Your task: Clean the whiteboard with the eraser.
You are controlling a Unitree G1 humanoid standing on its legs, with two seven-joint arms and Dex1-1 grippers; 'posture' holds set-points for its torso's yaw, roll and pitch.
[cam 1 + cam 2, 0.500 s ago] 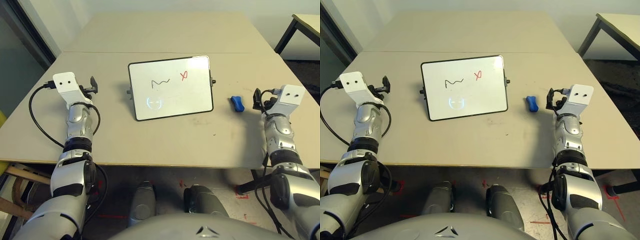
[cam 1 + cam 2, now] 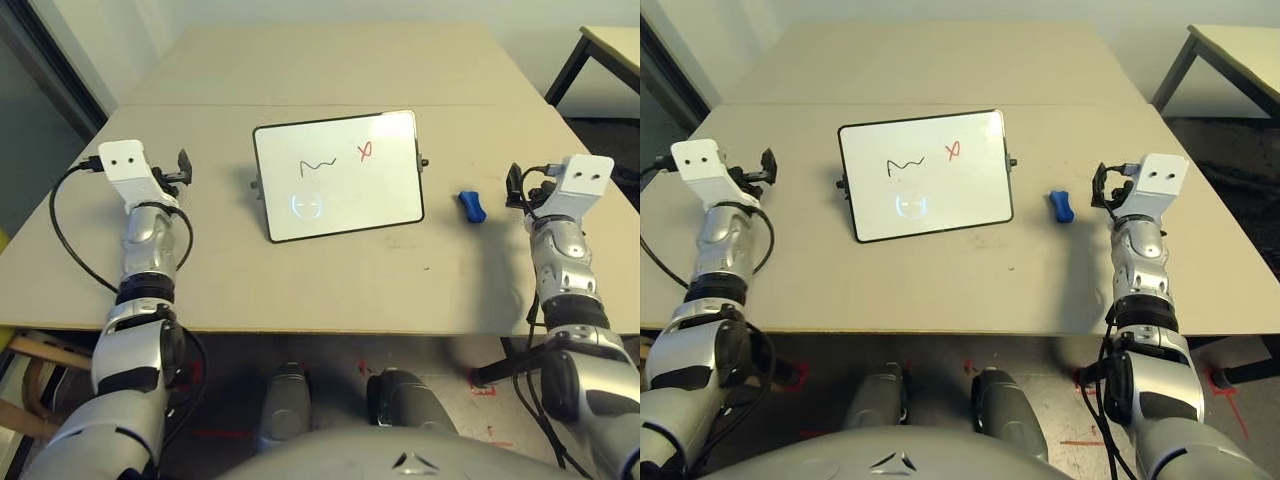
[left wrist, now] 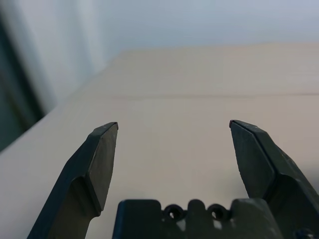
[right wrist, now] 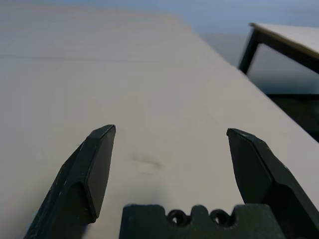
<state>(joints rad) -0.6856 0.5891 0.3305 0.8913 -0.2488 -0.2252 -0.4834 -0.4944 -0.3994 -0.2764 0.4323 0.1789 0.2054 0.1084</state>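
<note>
Currently the left gripper [image 3: 173, 124] hangs above the left side of the table [image 2: 330, 280], well apart from everything else on it; its two black fingers [image 3: 97, 164] stand wide apart with only bare tabletop between them, and they hold nothing. A black cable [image 2: 62, 215] loops from that wrist back over the table's edge.

Toward the middle sits the whiteboard [image 2: 340, 176], a white panel in a thin black frame with rounded corners and a small knob on each side. It is tilted, its left corner nearer the robot than its right. On its face are a black squiggle [image 2: 320, 165] and, to the right of that, a small red mark [image 2: 366, 151]; a pale round glare spot lies below the squiggle.

Just right of the board, not touching it, the eraser [image 2: 471, 206] lies flat on the table, a small blue block.

Further right, near the eraser but clear of it, the right gripper [image 4: 170, 132] hovers over the table with its fingers [image 4: 94, 169] spread wide and empty. A second table [image 2: 612, 42] stands beyond the right edge.
</note>
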